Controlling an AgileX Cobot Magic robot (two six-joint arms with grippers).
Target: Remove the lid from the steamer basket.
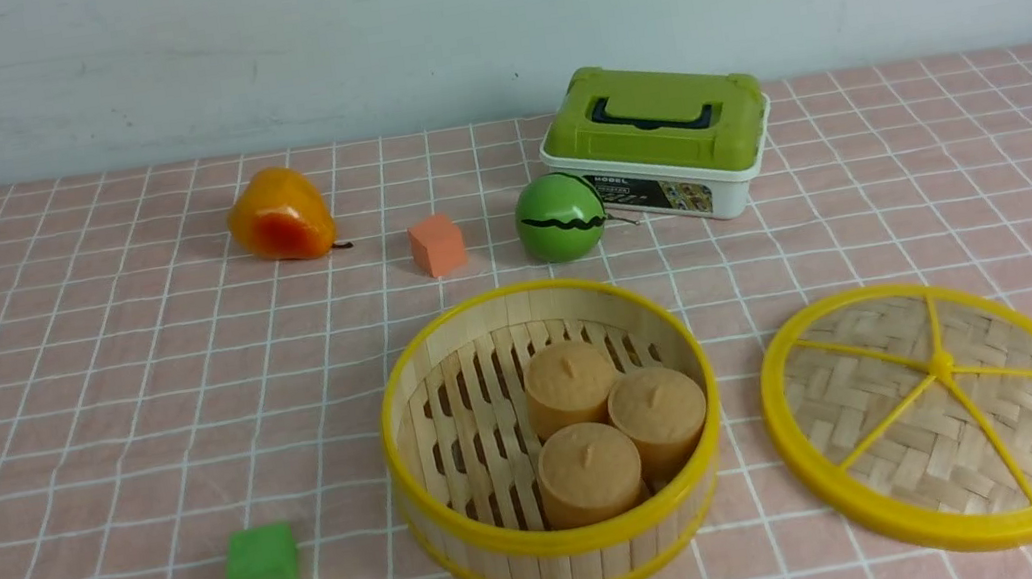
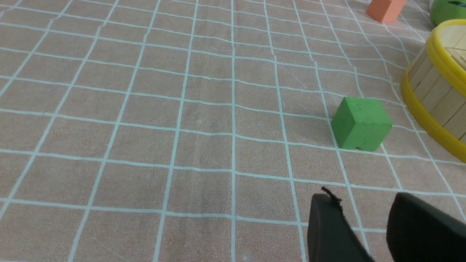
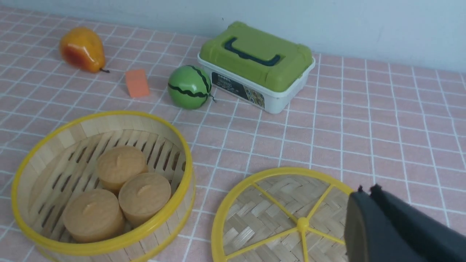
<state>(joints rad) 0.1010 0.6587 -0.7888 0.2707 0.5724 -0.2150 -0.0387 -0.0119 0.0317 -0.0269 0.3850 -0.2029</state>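
The steamer basket (image 1: 566, 535) stands uncovered at the front centre, with three tan buns (image 1: 586, 426) on its slatted floor; it also shows in the right wrist view (image 3: 47, 145) and its wall in the left wrist view (image 2: 437, 98). The lid (image 1: 937, 412) lies flat on the cloth to the right of the basket, apart from it; it also shows in the right wrist view (image 3: 276, 218). My left gripper (image 2: 364, 203) is open and empty above the cloth, left of the basket. My right gripper (image 3: 366, 191) is shut and empty high above the table, short of the lid. Neither gripper shows in the front view.
A white box with a green handled lid (image 1: 661, 138) stands at the back right. A green striped ball (image 1: 558, 216), an orange cube (image 1: 437, 244) and a pear (image 1: 279, 217) lie behind the basket. A green cube (image 1: 262, 563) lies left of the basket.
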